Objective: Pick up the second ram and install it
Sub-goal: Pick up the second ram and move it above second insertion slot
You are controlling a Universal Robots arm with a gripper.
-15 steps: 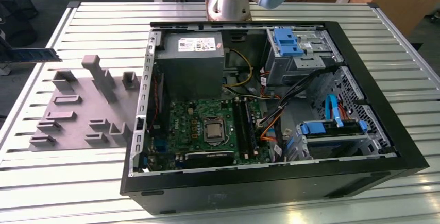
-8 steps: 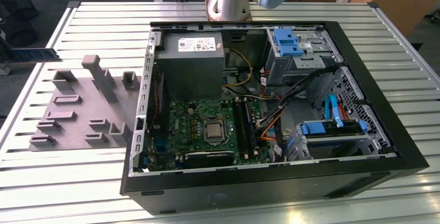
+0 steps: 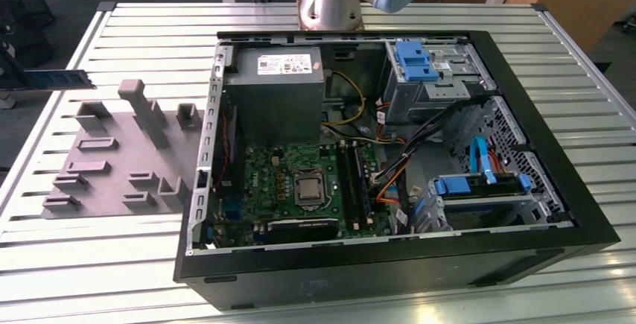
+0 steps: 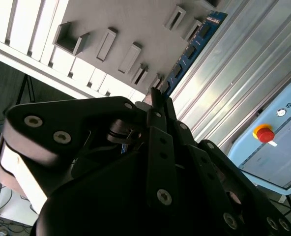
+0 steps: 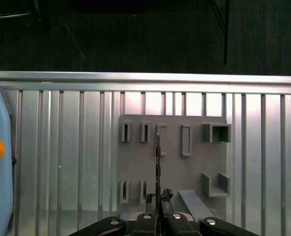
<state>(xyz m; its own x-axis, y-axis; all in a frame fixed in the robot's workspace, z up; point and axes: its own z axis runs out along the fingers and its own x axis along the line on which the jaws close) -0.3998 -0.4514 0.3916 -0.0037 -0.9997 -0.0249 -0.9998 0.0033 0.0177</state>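
The second ram point(image 4: 192, 49) is a thin blue-green stick with dark chips. My gripper point(image 4: 155, 96) is shut on one end of it, and the rest of the stick juts out past the fingers. In the first wrist view the ram point(image 5: 158, 160) shows edge-on as a thin dark line rising from the gripper point(image 5: 158, 197), above the grey fixture plate point(image 5: 172, 169). In the exterior view the ram point(image 3: 59, 78) hangs level at the far left edge, above the slatted table and apart from the open computer case point(image 3: 398, 264).
The grey fixture plate point(image 3: 109, 167) with upright blocks lies on the exterior view's left of the case. Inside the case are the motherboard point(image 3: 288, 182), its long black slots point(image 3: 353, 182), a power supply point(image 3: 273, 86), orange cables and blue drive brackets point(image 3: 477, 182). A pale blue box with a red button point(image 4: 263, 133) stands beside the table.
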